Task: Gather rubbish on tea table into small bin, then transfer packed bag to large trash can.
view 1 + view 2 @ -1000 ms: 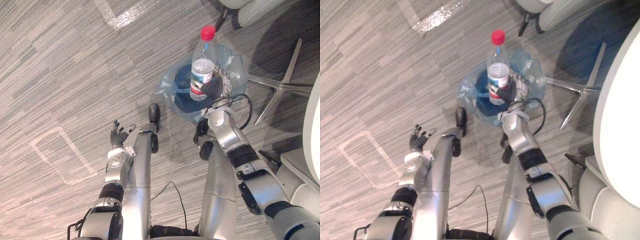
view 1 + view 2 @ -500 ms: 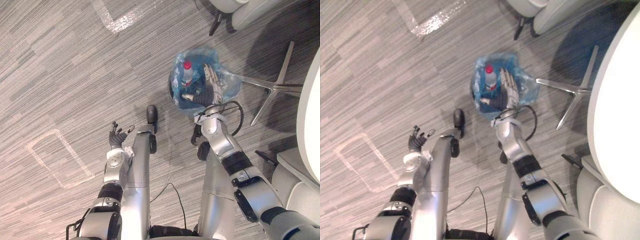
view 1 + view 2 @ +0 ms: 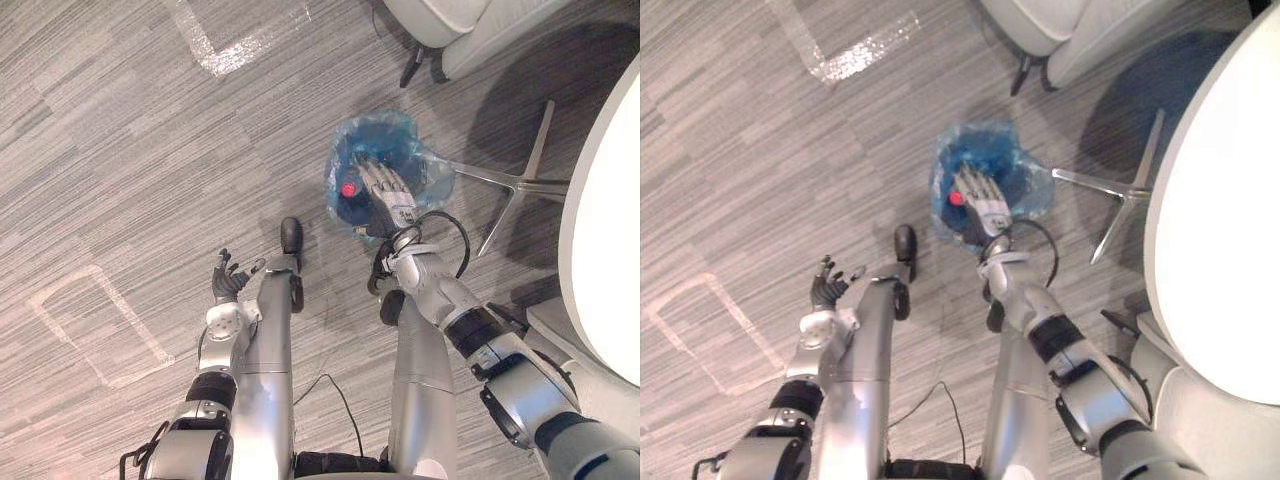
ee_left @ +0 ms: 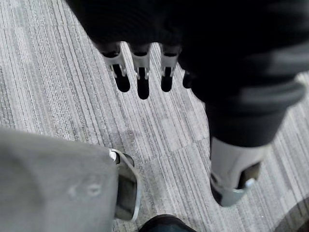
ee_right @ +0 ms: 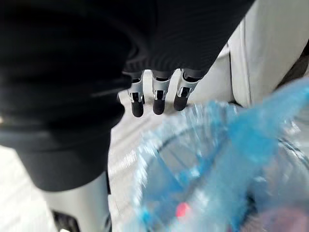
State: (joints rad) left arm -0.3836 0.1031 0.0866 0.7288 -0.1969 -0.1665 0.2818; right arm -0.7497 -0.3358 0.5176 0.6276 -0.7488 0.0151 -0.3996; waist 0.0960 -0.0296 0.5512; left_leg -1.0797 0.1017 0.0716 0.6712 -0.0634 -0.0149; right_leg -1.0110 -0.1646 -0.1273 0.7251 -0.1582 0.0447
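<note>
A small bin lined with a blue plastic bag (image 3: 412, 152) stands on the carpet ahead of me. Inside it lies a clear plastic bottle, of which the red cap (image 3: 349, 189) shows, also seen through the bag as a red cap (image 5: 182, 210) in the right wrist view. My right hand (image 3: 388, 195) hovers flat over the bin's mouth, fingers (image 5: 154, 99) straight, holding nothing. My left hand (image 3: 230, 282) hangs low on the left over bare carpet, fingers (image 4: 140, 76) relaxed and empty.
A white round table edge (image 3: 600, 230) curves along the right side. A chrome star-shaped chair base (image 3: 510, 185) spreads just right of the bin. A pale upholstered seat (image 3: 455, 25) stands beyond the bin. Pale tape marks (image 3: 95, 330) lie on the carpet at left.
My right hand let go of the bottle, which dropped from upright above the bin to inside the bag. The hand's fingers are now straight. The camera has shifted.
</note>
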